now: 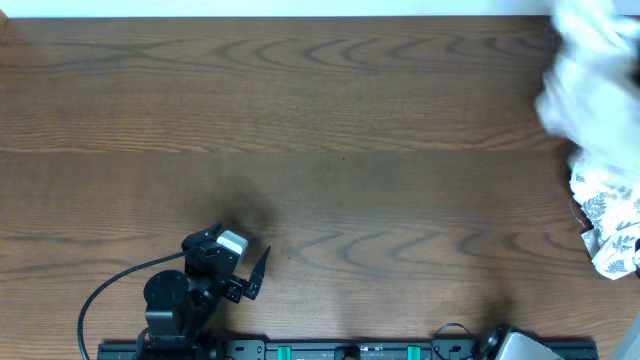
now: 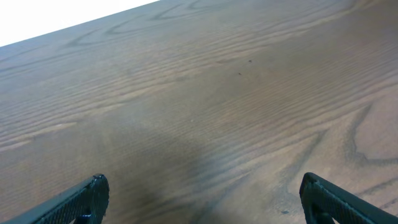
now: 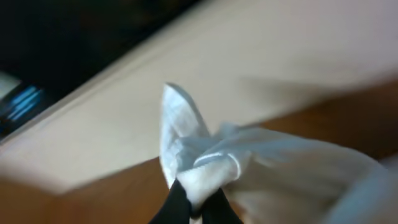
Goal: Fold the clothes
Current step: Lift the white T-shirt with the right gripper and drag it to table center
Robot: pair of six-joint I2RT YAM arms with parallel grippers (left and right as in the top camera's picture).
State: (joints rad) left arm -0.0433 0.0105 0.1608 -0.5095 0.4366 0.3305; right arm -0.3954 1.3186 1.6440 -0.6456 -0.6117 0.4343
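Cloth of the white shirt (image 1: 588, 85) shows as a blurred, bunched mass at the far right edge of the bench (image 1: 300, 100), partly cut off by the border of the overhead view. No chest print can be made out on it. In the right wrist view a fold of the same white fabric (image 3: 205, 158) rises in a peak, soft and crumpled. Its lower end is pinched between the two dark fingers of the right tool (image 3: 196, 200), which are closed tight on it. That view is smeared, and little beyond the cloth, the fingers and some brown wood can be told. From overhead the right tool itself cannot be made out.

Just nearer than the shirt, also at the right edge, lies a second white cloth printed with grey leaves (image 1: 612, 225). It is crumpled and touches or overlaps the shirt's lower edge; which of the two, I cannot tell.

Well apart from both, at the near left of the bench, sits the left arm, with a black cable (image 1: 100, 295) looping from it. The left tool (image 1: 256, 275) points to the far side, slightly right, with its jaws wide and nothing between them. Its wrist view shows both fingertips spread far apart over bare wood grain (image 2: 217, 93), with the left tool (image 2: 203, 186) holding nothing.
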